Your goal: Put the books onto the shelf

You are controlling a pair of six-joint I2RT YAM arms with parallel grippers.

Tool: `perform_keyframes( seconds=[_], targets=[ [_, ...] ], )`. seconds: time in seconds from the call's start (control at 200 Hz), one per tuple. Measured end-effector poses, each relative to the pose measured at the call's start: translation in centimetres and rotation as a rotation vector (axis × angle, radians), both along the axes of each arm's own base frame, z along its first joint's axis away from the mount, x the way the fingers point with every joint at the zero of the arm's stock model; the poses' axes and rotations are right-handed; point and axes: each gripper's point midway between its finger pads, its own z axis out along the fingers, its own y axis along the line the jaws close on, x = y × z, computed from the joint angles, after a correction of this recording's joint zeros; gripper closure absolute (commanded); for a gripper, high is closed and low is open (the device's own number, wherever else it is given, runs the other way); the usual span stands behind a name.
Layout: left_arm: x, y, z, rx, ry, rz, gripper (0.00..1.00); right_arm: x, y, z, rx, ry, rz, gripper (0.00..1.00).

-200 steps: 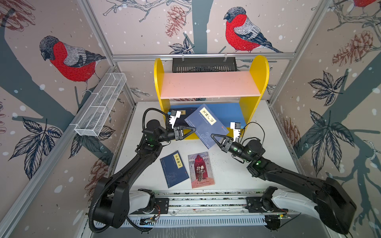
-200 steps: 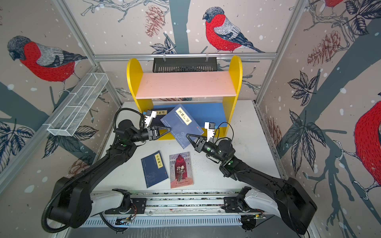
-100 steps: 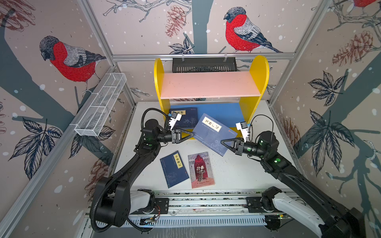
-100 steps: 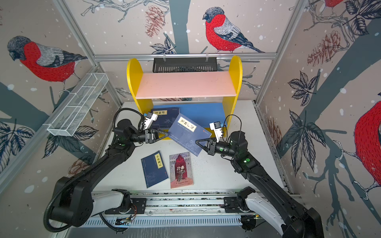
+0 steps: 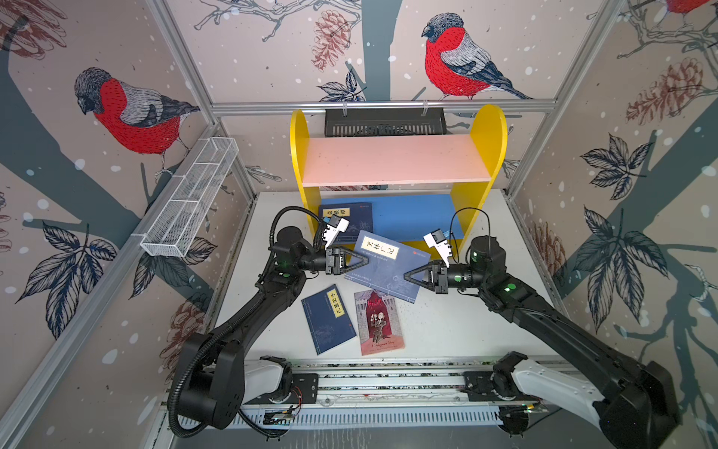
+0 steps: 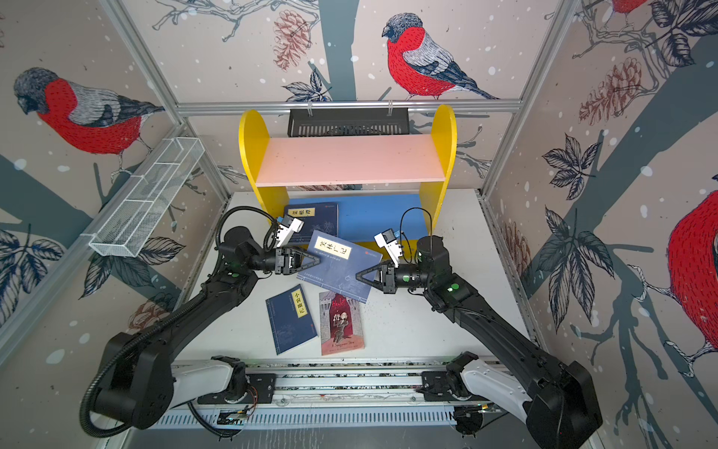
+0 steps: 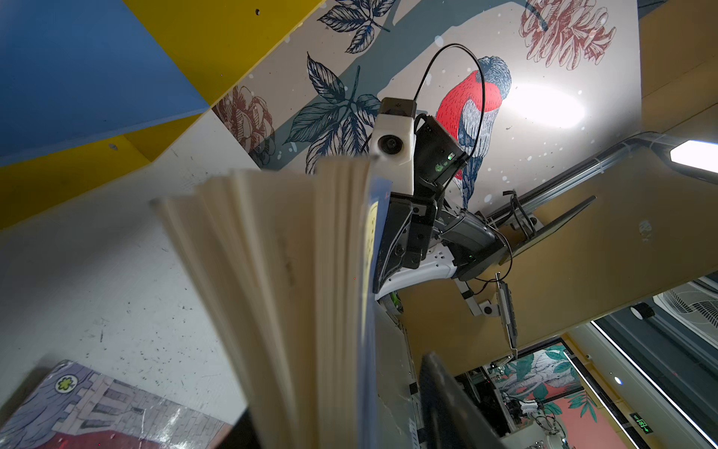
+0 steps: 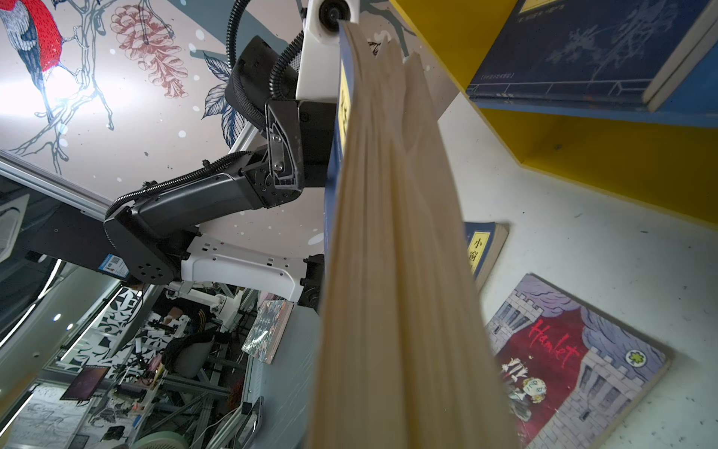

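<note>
- Four books show in both top views. One, the held navy book point(image 5: 384, 268) point(image 6: 334, 268) with a yellow title label, hangs cover-up over the middle of the white counter point(image 5: 466, 322).
- Right jaws are clamped on the held navy book at its 4 o'clock edge. Left jaws straddle its 9 o'clock edge.
- Only the left wrist view shows that the left jaws stand part open. The book's fanned page edges point(image 7: 303, 291) fill the middle, and a sliver of gap separates the blue cover from one dark finger point(image 7: 447, 392).
- At 12 o'clock on the counter stands the shelf point(image 5: 396, 159) point(image 6: 349, 159). The shelved navy book point(image 5: 357, 223) point(image 6: 316, 219) lies flat on its blue lower board, toward 9 o'clock.
- At 7 o'clock from the held navy book, the counter navy book point(image 5: 328, 318) point(image 6: 291, 318) lies flat. The Hamlet book point(image 5: 379, 322) point(image 6: 341, 322) lies just beside it at 3 o'clock.
- Right wrist view adds the pale page edge of the shelved navy book point(image 8: 582, 50), the counter navy book point(image 8: 483, 248) and much of the Hamlet book point(image 8: 571, 365) cover.
- Left wrist view catches only a corner of the Hamlet book point(image 7: 97, 412).
</note>
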Motion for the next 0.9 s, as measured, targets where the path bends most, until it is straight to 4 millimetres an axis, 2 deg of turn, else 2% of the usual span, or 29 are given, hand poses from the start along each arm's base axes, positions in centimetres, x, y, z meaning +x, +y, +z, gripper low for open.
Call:
perform_keyframes(
  seconds=[0.1, 0.175, 0.21, 0.25, 0.275, 0.42, 0.59, 0.9],
  targets=[
    [0.0, 0.0, -0.1, 0.003, 0.008, 0.011, 0.83, 0.5, 0.6, -0.3, -0.009, 0.002, 0.017, 0.97],
    [0.4, 0.0, -0.4, 0.010, 0.012, 0.033, 1.00, 0.8, 0.9, -0.3, -0.012, -0.002, 0.025, 0.91],
    [0.5, 0.0, -0.6, 0.013, 0.016, 0.044, 1.00, 1.0, 0.9, -0.4, -0.014, 0.001, 0.024, 0.84],
    [0.7, 0.0, -0.6, 0.015, 0.017, 0.055, 1.00, 1.2, 0.9, -0.5, -0.017, 0.004, 0.019, 0.65],
    [0.8, 0.0, -0.7, 0.016, 0.015, 0.058, 1.00, 1.3, 0.9, -0.6, -0.019, 0.007, 0.013, 0.57],
    [1.7, 0.3, -0.7, 0.020, 0.012, 0.115, 1.00, 2.7, 0.0, -0.7, -0.008, -0.014, -0.054, 0.41],
    [2.8, 1.2, -0.5, 0.013, 0.044, 0.176, 1.00, 2.2, -0.7, -1.5, 0.037, 0.014, -0.089, 0.40],
    [4.0, 2.0, -0.2, -0.011, 0.079, 0.250, 1.00, 1.2, -0.1, -2.3, 0.126, 0.036, -0.135, 0.51]
  ],
)
